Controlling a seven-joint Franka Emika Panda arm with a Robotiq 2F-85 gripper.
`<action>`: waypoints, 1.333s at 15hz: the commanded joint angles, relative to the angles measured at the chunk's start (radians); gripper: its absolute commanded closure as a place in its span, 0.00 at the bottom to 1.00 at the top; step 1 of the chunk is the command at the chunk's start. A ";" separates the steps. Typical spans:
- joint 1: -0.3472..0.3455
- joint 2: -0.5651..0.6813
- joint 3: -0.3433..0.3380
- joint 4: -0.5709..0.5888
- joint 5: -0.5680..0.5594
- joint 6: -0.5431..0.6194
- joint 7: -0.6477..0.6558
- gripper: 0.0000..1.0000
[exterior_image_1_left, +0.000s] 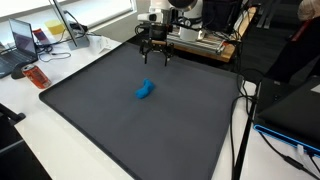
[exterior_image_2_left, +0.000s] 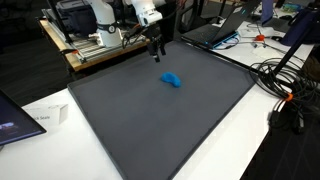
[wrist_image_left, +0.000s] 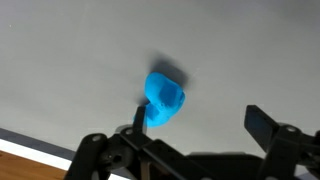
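Here the claw (exterior_image_1_left: 155, 57) hangs spread and empty, the small blue lump (exterior_image_1_left: 146, 91) lying on the dark mat (exterior_image_1_left: 90, 110) below and ahead of it, seemingly light, soft and crushable, best pinched across its middle.

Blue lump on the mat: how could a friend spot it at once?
Find the big dark grey mat covering the white table. Near its middle lies a small crumpled bright blue lump. It alone lies on the mat; everything else sits off its edges.
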 joint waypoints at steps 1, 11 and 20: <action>0.035 0.005 0.000 -0.034 -0.082 0.066 0.012 0.00; 0.036 0.029 -0.024 -0.036 -0.176 0.057 -0.027 0.00; 0.048 0.094 -0.111 0.007 -0.345 -0.004 -0.066 0.00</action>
